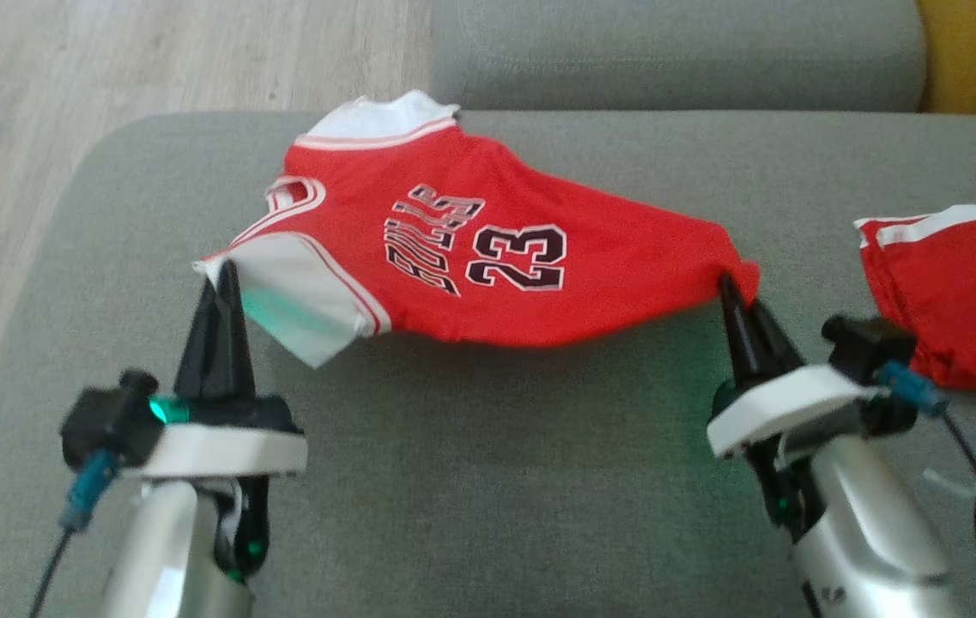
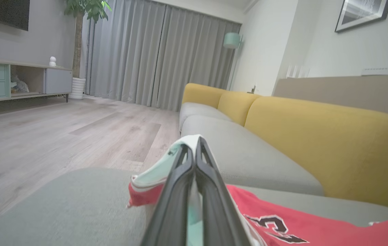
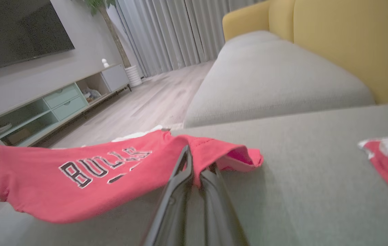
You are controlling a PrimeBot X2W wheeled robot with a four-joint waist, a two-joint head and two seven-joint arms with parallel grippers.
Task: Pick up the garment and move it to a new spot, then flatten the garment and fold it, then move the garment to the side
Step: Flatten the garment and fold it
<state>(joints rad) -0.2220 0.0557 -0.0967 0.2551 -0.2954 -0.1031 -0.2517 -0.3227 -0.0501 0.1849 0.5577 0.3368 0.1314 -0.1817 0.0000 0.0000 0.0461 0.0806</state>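
— Where was the jersey (image 1: 488, 257)?
— Stretched over the cushion (image 1: 496, 446), its far side near the back edge.
— And the fingers?
— The left gripper (image 1: 226, 275) was pinched tight on its white edge, and the right gripper (image 1: 732, 287) on a red corner. Shorts (image 1: 960, 292) lay by the cushion's right edge.
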